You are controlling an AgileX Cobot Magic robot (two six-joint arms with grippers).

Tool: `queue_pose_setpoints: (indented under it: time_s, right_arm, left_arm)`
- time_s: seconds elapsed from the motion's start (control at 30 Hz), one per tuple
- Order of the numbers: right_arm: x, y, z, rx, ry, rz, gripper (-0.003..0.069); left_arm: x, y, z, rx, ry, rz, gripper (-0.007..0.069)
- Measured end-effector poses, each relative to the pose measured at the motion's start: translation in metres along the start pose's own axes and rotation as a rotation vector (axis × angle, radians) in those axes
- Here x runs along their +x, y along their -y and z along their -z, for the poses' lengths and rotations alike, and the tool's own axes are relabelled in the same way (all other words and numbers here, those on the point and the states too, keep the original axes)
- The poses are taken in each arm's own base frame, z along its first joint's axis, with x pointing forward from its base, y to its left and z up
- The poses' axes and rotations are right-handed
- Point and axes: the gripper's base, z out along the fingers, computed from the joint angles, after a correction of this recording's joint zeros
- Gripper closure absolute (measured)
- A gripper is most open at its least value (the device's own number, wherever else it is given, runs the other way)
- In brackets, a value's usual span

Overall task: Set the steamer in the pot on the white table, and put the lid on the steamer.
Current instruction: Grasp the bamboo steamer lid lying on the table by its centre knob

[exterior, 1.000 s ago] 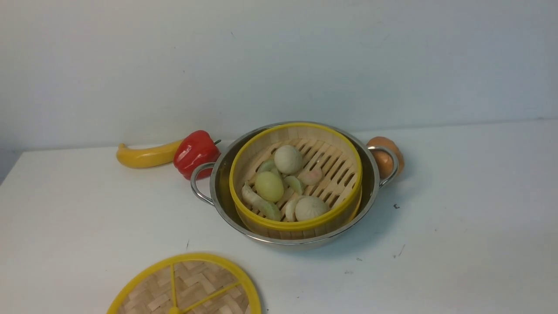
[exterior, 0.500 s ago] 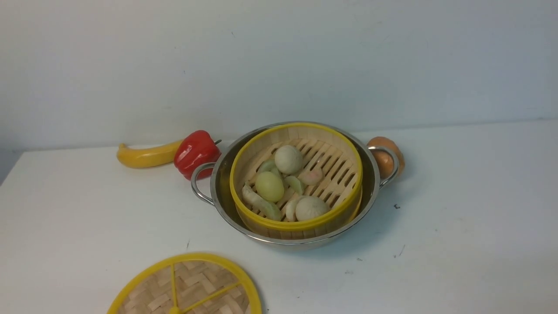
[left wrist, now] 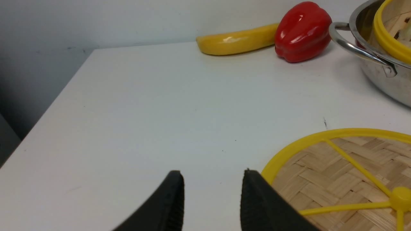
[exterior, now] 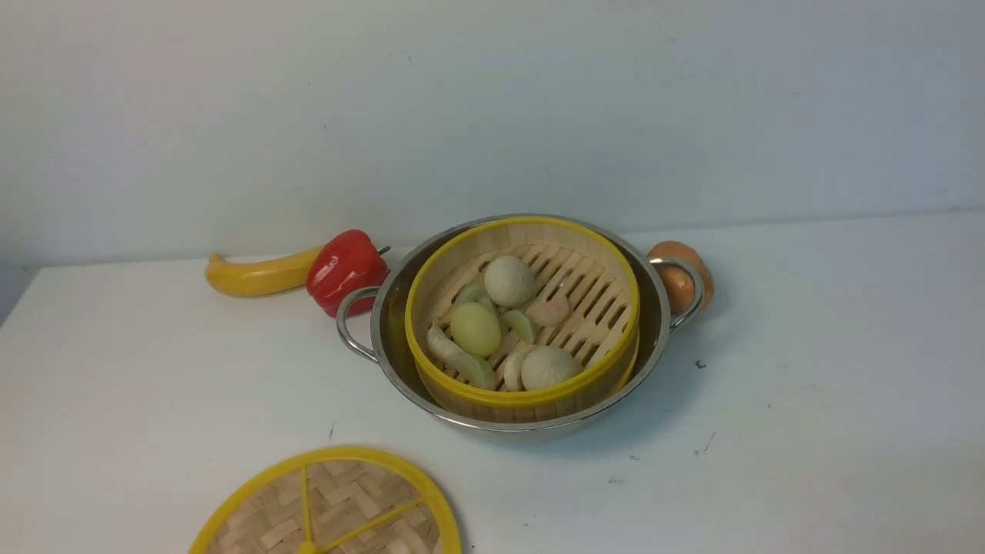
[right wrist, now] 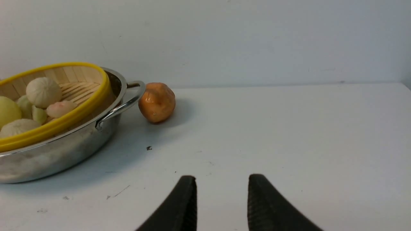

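Observation:
The steamer (exterior: pixel 592 308), a bamboo basket with yellow rim and pale buns inside, sits in the steel pot (exterior: pixel 385 338) at the middle of the white table (exterior: pixel 808 431). Both also show in the right wrist view, steamer (right wrist: pixel 57 123) in pot (right wrist: pixel 64 154). The lid (exterior: pixel 346 508), a woven disc with yellow rim and spokes, lies flat at the table's front left, partly cut off. My left gripper (left wrist: pixel 212 175) is open and empty, just beside the lid's rim (left wrist: pixel 321 134). My right gripper (right wrist: pixel 221 178) is open and empty over bare table, right of the pot.
A red bell pepper (exterior: pixel 346 269) and a yellow banana-like fruit (exterior: pixel 258 277) lie behind the pot's left handle. An orange round fruit (exterior: pixel 681 281) sits by the right handle. The table's left edge (left wrist: pixel 54 102) is near my left gripper.

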Motion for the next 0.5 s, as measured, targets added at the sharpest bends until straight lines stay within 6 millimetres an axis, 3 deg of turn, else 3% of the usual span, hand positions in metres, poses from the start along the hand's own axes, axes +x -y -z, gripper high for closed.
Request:
queue_pose_setpoints:
  time_s: [0.5]
  right_arm:
    - [0.0, 0.0, 0.0, 0.0, 0.0, -0.025, 0.0419]
  left_arm:
    - [0.0, 0.0, 0.0, 0.0, 0.0, 0.0, 0.0384]
